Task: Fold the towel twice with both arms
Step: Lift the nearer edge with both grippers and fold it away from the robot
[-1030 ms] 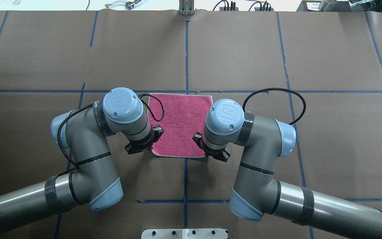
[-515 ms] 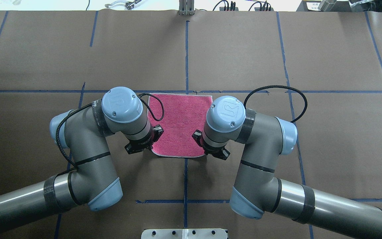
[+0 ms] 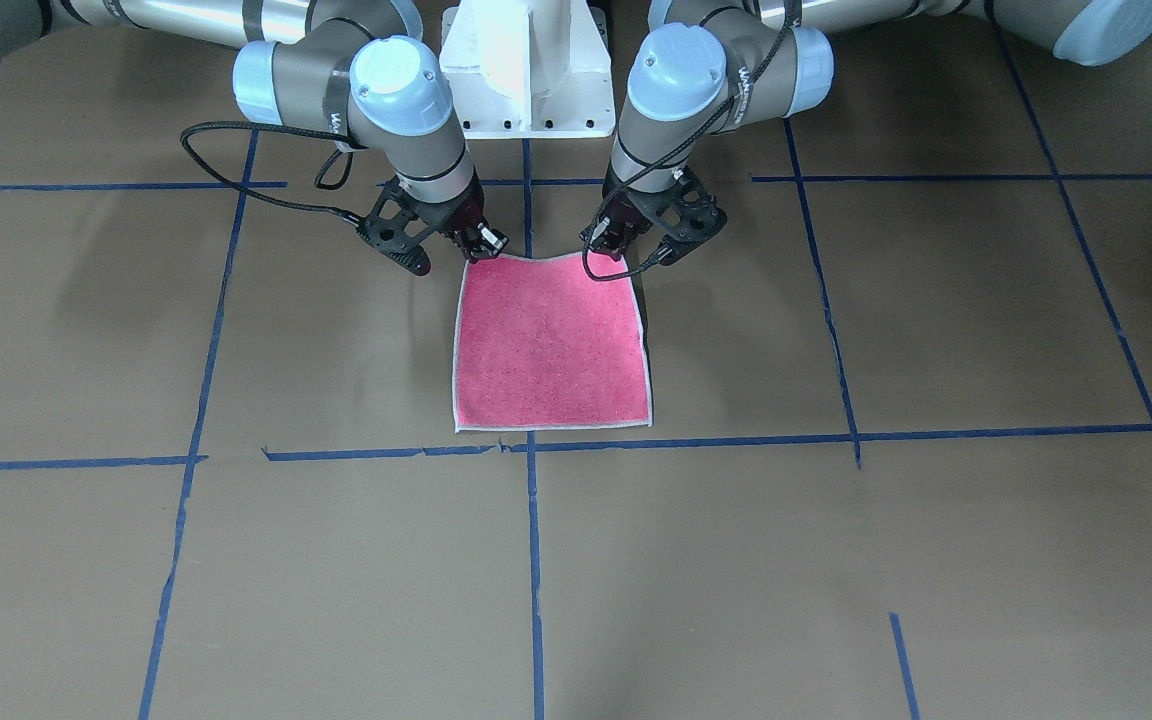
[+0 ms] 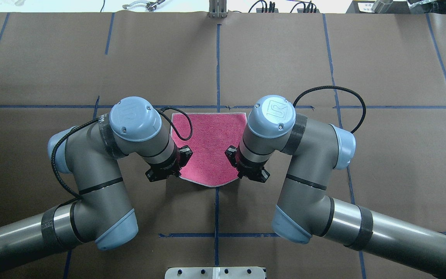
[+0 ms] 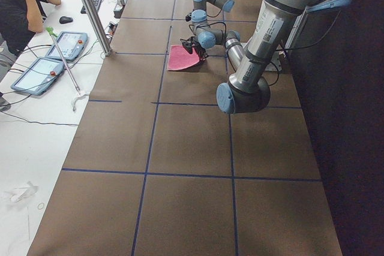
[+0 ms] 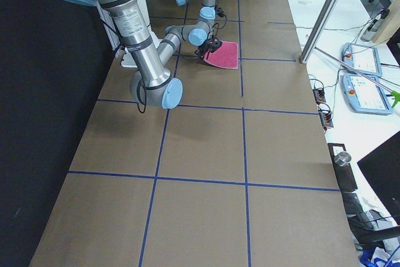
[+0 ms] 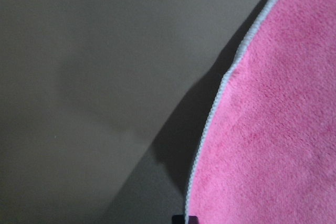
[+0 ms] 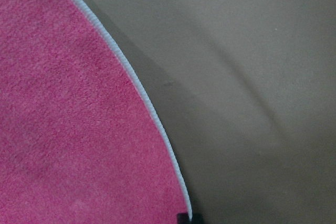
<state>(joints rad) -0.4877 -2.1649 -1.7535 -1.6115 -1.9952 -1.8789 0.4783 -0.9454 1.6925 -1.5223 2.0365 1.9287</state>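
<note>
At towel's (image 3: 551,345) robot-side edge: left fingers (image 3: 620,248) and right fingers (image 3: 484,243) clamped on one corner each, corners raised; far edge flat on table (image 3: 836,560), straight ahead of both.

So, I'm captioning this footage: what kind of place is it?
Probably a robotics lab: left arm and right arm at a table gridded with blue tape, teach pendants and an operator alongside.

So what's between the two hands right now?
Only the towel: its robot-side edge runs from the left hand to the right hand, pink side up. The front-facing view shows it best.
</note>
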